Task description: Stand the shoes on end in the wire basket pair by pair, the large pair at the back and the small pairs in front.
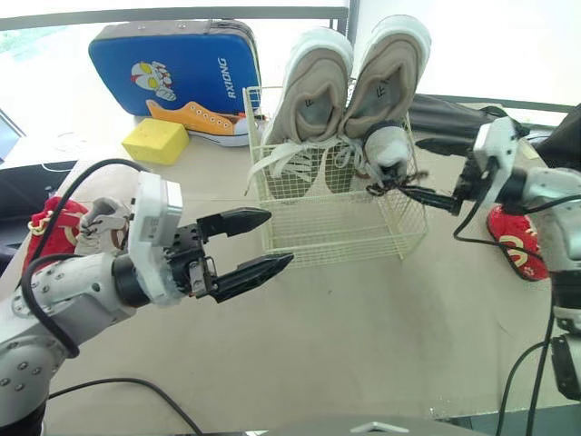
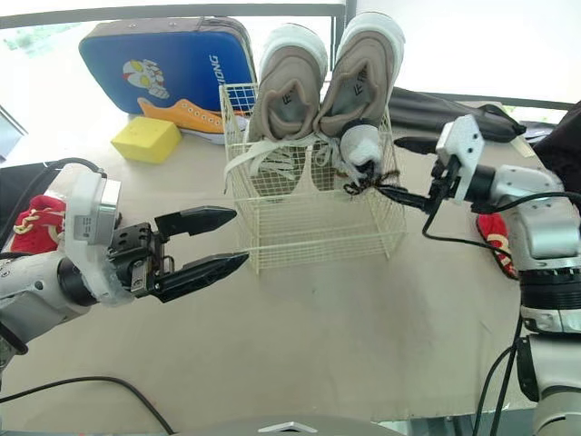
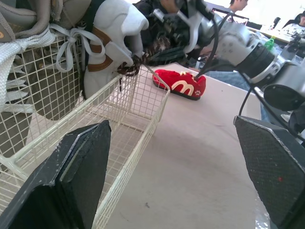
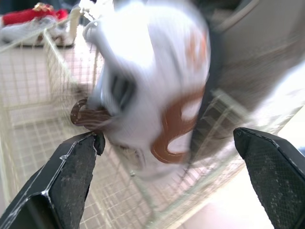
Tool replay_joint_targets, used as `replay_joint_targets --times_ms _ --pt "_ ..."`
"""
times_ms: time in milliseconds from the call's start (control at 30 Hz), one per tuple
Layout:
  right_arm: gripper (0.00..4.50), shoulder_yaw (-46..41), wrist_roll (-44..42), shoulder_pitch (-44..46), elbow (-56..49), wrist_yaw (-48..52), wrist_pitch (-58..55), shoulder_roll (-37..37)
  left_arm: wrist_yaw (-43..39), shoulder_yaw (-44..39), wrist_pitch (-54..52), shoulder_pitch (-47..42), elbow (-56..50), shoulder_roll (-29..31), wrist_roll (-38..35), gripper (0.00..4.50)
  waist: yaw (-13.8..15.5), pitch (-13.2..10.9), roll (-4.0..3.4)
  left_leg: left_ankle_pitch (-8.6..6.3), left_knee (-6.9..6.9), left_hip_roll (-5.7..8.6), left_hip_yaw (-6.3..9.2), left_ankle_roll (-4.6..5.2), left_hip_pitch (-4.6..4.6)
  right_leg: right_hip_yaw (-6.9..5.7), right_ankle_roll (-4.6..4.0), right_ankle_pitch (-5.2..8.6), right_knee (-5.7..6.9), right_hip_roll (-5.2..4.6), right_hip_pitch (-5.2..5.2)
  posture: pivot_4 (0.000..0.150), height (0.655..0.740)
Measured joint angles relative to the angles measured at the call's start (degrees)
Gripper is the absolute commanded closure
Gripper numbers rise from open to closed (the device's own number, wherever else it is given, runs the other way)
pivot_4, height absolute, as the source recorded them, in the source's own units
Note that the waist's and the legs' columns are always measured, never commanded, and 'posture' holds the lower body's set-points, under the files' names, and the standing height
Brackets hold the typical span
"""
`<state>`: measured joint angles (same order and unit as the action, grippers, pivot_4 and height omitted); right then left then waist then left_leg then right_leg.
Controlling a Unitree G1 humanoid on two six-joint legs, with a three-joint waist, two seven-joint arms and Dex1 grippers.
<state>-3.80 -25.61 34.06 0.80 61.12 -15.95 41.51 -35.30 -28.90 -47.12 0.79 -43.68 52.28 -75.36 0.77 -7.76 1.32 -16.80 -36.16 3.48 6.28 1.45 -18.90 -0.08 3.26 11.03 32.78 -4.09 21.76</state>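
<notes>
My right claw (image 1: 413,167) wide open, small white shoe (image 1: 388,147) just ahead at the wire basket (image 1: 345,238) rim, my left claw (image 1: 280,238) open, basket just beyond.

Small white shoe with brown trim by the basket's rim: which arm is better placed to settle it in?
Right, probably. The right gripper, open, sits beside the small white brown-trimmed shoe at the cream wire basket; the left gripper, open, is off its opposite front corner.
</notes>
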Motion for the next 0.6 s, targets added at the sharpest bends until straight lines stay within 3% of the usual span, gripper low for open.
replay_joint_targets --times_ms 267,400,600 --pt "0.02 -6.2 -2.8 -5.4 -8.8 -6.0 -6.7 2.4 0.4 0.3 1.0 3.2 1.8 -1.1 2.4 0.00 0.0 0.0 -0.05 -0.02 0.00 -0.01 -0.02 0.03 -0.01 0.01 0.20 0.12 -0.03 -0.05 0.00 0.150 0.7400" --pt "0.02 -10.9 -12.7 -11.0 -21.5 -7.0 -15.4 4.4 2.2 0.2 2.4 5.0 2.2 -3.0 5.7 0.00 0.1 0.0 0.01 -0.03 0.08 -0.08 0.04 0.05 -0.04 0.02 0.20 0.12 -0.12 -0.22 -0.01 0.150 0.7400" --pt "0.02 -8.0 -19.8 -12.3 -33.4 -12.2 -21.7 2.3 4.4 0.4 4.0 5.7 3.6 -5.5 9.5 0.00 0.0 0.0 0.01 -0.05 0.11 -0.15 0.03 0.04 -0.02 0.04 0.25 0.15 -0.10 -0.21 0.01 0.150 0.7400"
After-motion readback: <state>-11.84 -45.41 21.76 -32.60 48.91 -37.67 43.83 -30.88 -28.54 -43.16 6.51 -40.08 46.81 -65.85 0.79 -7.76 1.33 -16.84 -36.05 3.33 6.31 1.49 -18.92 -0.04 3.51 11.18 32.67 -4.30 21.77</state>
